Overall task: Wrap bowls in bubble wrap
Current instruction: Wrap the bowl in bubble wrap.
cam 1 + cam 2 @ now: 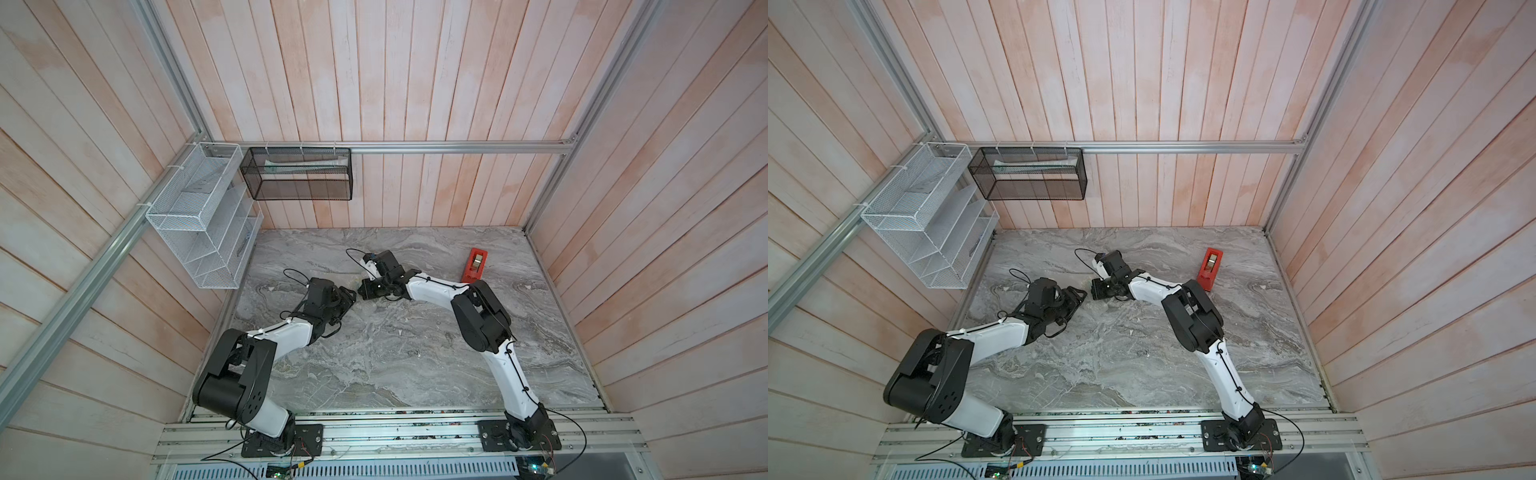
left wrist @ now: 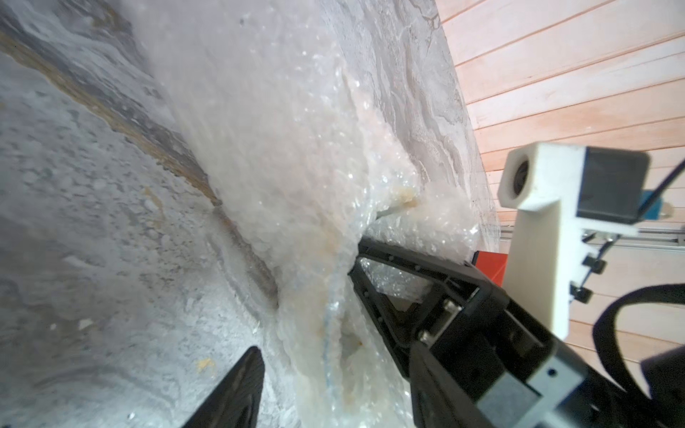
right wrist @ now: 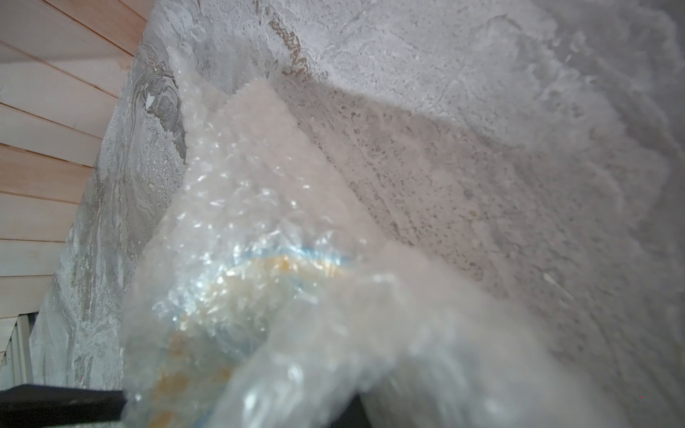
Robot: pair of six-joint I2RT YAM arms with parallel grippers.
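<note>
The small round bowl (image 3: 274, 265), white with a yellow-orange and blue pattern, sits inside a bunched fold of the large clear, crinkly sheet of bubble wrap (image 2: 296, 148). This bundle lies directly between the two pincers, toward the middle-back of the grey marbled surface (image 1: 395, 365).

The right pincer (image 2: 357, 259) is clenched on a fold of the bubble wrap on the bundle's side nearest the right arm. The left pincer (image 1: 352, 300) faces it from the opposite side and is released. Both its fingers show in the left wrist view, one on either side of the wrap.

Both pincers are equally near, but only the left is free. The next grasp likely falls to it, reaching straight ahead toward the right pincer.

The rest of the sheet spreads over the surface. In both top views it is so hard to tell from the marble that its long axis and edges cannot be traced with any certainty.

The red tape dispenser (image 1: 474, 264) lies well apart, beyond the right arm's elbow. A white wire basket (image 1: 195, 216) and a black mesh basket (image 1: 299, 174) hang on the pale plank walls, off the surface, so there is ample room around the bundle.
</note>
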